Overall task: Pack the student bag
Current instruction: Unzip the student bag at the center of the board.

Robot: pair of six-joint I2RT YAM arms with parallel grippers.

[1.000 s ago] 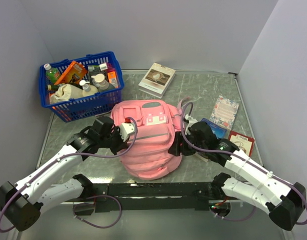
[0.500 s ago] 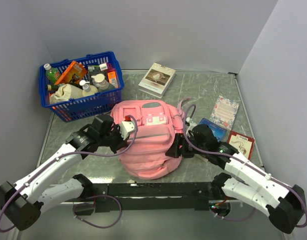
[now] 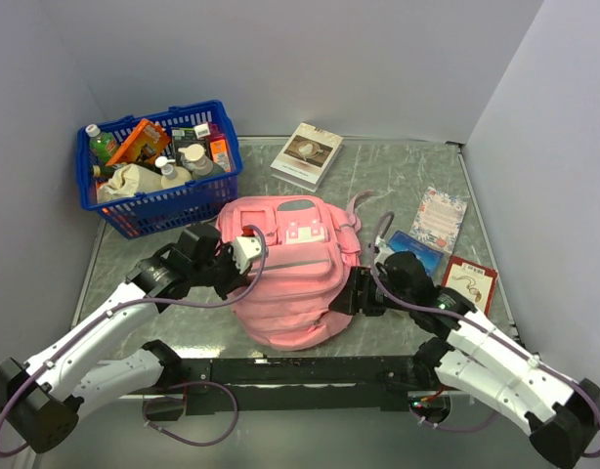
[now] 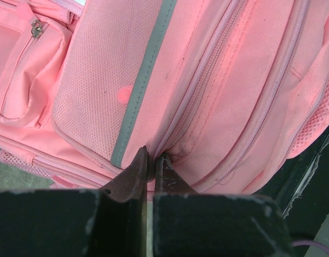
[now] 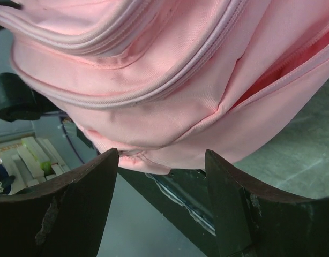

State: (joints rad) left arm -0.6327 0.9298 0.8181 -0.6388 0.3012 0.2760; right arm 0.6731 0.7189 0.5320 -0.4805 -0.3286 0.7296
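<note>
Pink student bag (image 3: pixel 290 283): left gripper (image 4: pixel 152 156) pinching its left edge; right gripper (image 5: pixel 162 154) released at its right side.

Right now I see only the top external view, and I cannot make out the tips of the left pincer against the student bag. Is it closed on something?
Observer: Yes. In the left wrist view the left pincer is shut. It pinches the student bag at the zipper seam beside the grey stripe.
Operator: And the right pincer, does it grip too?
Observer: No. The right wrist view shows the right pincer open. The bag's lower edge hangs between its fingers, not clamped.
</note>
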